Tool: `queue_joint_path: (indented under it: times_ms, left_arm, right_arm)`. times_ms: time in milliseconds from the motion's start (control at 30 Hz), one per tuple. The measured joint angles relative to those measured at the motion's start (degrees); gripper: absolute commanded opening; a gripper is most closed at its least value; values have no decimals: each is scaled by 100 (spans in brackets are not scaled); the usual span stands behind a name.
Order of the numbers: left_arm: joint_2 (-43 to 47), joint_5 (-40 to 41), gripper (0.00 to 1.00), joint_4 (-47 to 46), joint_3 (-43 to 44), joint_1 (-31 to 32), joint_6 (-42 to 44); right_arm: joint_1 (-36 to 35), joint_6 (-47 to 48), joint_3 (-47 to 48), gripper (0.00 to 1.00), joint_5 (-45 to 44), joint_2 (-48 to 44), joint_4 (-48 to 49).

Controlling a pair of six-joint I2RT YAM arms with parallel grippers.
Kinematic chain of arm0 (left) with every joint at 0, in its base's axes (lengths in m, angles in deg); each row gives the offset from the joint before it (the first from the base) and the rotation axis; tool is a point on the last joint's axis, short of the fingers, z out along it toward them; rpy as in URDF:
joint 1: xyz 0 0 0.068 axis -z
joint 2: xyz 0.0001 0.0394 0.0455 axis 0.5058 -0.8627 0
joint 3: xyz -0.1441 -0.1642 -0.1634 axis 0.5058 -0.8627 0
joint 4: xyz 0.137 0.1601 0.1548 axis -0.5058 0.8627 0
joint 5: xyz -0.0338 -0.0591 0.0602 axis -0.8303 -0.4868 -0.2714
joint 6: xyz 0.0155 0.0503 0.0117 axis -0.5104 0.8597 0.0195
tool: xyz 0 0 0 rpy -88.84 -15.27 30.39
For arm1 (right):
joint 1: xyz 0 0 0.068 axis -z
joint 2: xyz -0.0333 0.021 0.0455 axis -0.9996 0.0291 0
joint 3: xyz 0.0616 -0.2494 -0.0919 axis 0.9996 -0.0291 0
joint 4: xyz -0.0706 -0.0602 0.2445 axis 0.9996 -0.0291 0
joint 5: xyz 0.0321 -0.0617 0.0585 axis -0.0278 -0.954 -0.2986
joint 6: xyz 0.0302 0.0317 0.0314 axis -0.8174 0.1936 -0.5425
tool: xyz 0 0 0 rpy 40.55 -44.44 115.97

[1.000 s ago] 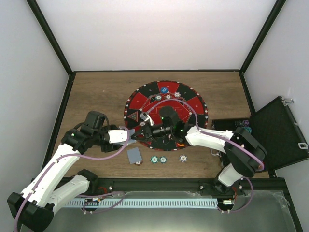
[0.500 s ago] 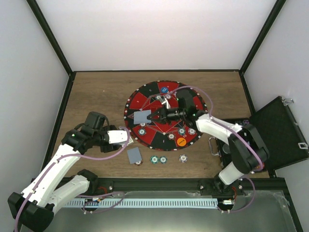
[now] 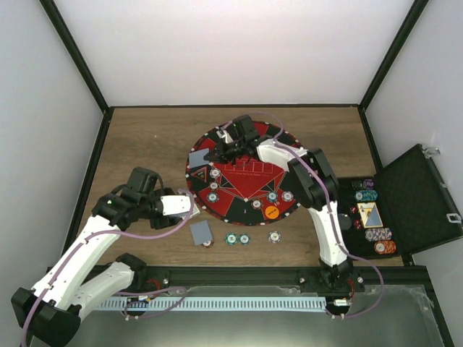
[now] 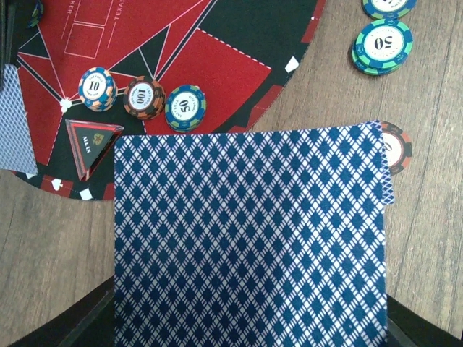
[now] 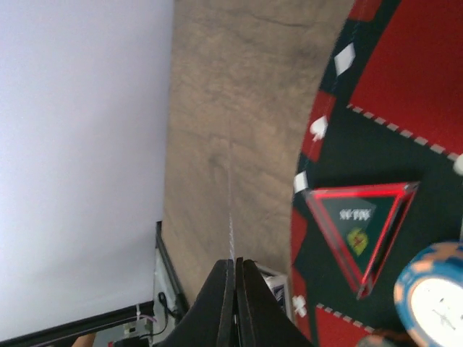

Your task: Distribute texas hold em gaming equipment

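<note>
My right gripper point(image 3: 210, 154) reaches over the far left rim of the round mat point(image 3: 246, 177), shut on one blue-backed playing card point(image 3: 197, 157). In the right wrist view that card point(image 5: 231, 210) shows edge-on between the closed fingers of the right gripper point(image 5: 236, 264). My left gripper point(image 3: 188, 204) hovers at the mat's near left edge, holding a stack of playing cards point(image 4: 249, 238) that fills its view. Poker chips point(image 4: 145, 97) and a triangular marker point(image 4: 92, 144) lie on the mat. Another card point(image 3: 200, 231) and four chips point(image 3: 238, 238) lie on the wood below the mat. An orange disc point(image 3: 271, 212) sits on the mat's near edge.
An open black case point(image 3: 416, 195) stands at the right with stacked chips point(image 3: 367, 194) and cards point(image 3: 370, 214) inside. White walls close in the table on three sides. The right arm's purple cable loops over the mat.
The right arm has swung with its card from the mat's near left out to the far left rim. The left arm has held still.
</note>
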Motion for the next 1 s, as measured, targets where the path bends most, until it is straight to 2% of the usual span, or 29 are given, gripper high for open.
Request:
queue_joint_path:
  times_ms: [167,400,467,533,667,800,933,1000]
  left_arm:
    - [-9,0,4,4,11,0,-17]
    - [-15,2,4,7,35,0,-20]
    - [-33,2,4,7,35,0,-20]
    - [-42,2,4,7,35,0,-24]
    - [-42,2,4,7,44,0,-31]
    - [-39,2,4,28,55,0,-31]
    - [-35,0,4,55,61,0,-33]
    - [-35,-2,4,63,83,0,-35]
  right_arm:
    - [-61,260,1126,1,-236,761,-675]
    - [-105,492,1578,6,-492,1071,-1355]
    - [-105,570,1679,12,-577,1123,-1504]
    - [-105,645,1727,25,-678,1176,-1674]
    - [-107,870,1856,42,-962,1178,-2079]
    - [-101,1110,1993,46,-1281,1156,-2411]
    - [-70,1320,1993,59,-1685,1003,-2758]
    - [-57,1375,1974,62,-1862,861,-2881]
